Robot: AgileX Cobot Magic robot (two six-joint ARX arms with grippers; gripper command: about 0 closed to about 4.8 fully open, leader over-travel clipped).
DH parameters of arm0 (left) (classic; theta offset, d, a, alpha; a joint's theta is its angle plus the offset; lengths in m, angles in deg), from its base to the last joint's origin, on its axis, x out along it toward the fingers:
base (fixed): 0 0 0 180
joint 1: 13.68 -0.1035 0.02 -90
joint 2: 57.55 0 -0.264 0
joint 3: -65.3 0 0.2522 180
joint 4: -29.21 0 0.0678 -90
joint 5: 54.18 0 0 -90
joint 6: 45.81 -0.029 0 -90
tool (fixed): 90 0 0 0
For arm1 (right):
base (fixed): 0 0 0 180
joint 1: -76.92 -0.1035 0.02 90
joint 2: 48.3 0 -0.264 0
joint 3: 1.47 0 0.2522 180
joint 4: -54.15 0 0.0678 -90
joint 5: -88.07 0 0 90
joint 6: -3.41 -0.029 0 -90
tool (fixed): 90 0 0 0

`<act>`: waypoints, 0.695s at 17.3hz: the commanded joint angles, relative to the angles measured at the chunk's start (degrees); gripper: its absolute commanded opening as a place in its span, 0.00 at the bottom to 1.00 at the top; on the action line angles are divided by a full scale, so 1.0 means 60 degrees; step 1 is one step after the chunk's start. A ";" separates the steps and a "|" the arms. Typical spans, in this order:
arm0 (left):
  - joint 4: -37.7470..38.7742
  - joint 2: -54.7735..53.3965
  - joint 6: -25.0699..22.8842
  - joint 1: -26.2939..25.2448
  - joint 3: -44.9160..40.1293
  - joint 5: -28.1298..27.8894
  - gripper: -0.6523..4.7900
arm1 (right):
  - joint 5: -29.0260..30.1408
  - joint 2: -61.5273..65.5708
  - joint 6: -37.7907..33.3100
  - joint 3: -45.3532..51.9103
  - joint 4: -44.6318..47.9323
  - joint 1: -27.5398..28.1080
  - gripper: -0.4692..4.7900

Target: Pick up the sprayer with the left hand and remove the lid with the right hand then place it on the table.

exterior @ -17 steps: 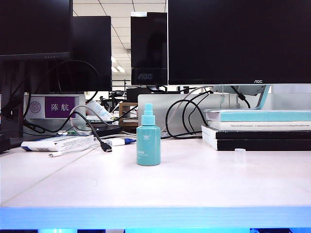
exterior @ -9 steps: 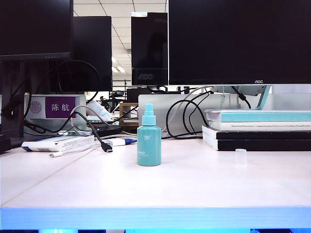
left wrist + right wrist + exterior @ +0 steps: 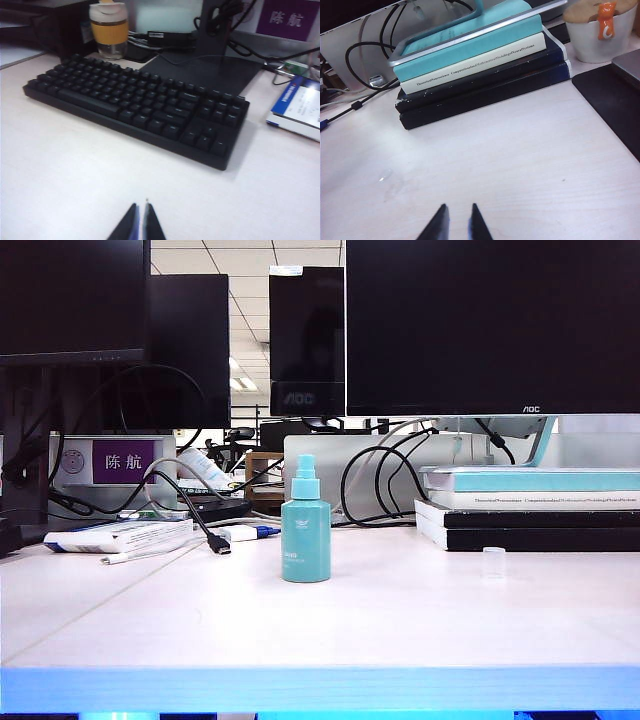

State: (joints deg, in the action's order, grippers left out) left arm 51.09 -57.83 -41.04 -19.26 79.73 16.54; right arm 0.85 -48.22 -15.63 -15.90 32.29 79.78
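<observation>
One teal sprayer (image 3: 305,538) stands uncapped; clear lid (image 3: 493,562) apart.

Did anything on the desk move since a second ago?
Nothing on the table visibly moved. The teal sprayer stands in the same spot, its clear lid off, by the books. Neither claw holds anything: left claw shut, right claw slightly apart.

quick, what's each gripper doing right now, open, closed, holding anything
Left gripper: closed, empty, above bare table near the black keyboard.
Right gripper: slightly open, empty, over the table near the stacked books.
</observation>
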 commanded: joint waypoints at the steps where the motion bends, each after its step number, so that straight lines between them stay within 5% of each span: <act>1: 0.0222 0.0036 -0.0007 0.0011 -0.0044 0.1774 0.17 | -0.0015 -0.0007 0.0000 0.0055 0.0208 -0.0007 0.21; 4: 0.0408 0.0036 -0.0004 0.0011 -0.0044 0.3337 0.17 | -0.0051 -0.0007 0.0011 0.0055 0.0412 -0.0011 0.21; 12: 0.0408 0.0036 -0.0004 0.0015 -0.0044 0.3253 0.17 | -0.0047 -0.0007 0.0506 0.0055 0.0386 -0.0015 0.21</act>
State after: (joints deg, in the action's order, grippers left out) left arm 52.81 -57.81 -41.04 -19.22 79.73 35.84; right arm 0.79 -48.22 -12.77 -15.90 33.97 79.71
